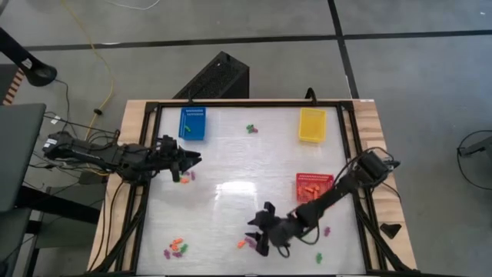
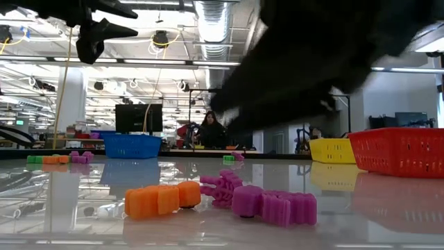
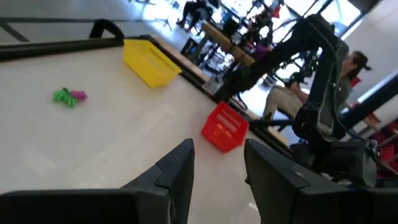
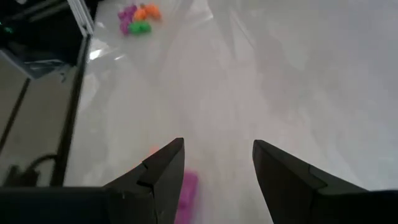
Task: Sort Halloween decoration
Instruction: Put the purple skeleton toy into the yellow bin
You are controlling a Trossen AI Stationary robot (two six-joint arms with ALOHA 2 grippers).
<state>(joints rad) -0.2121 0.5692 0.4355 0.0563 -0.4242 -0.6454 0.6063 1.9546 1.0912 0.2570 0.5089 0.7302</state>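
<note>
The Halloween decoration lies scattered on the white table as tiny orange, green and purple pieces: a cluster (image 1: 177,248) at the near left, a few (image 1: 184,178) under the left arm, a pair (image 1: 251,128) at the far middle. Orange (image 2: 163,199) and purple (image 2: 274,205) pieces lie by the near edge. My right gripper (image 1: 257,237) hangs open just over them, slanting down, with a purple piece (image 4: 186,193) beside one finger. My left gripper (image 1: 194,159) is open and level above the table's left side, with nothing between its fingers (image 3: 180,165).
A blue basket (image 1: 193,123) stands at the far left, a yellow basket (image 1: 311,125) at the far right, and a red basket (image 1: 314,187) at the right, close to the right arm. Loose purple (image 1: 326,229) and green (image 1: 318,258) pieces lie near right. A black frame (image 1: 151,146) rims the table.
</note>
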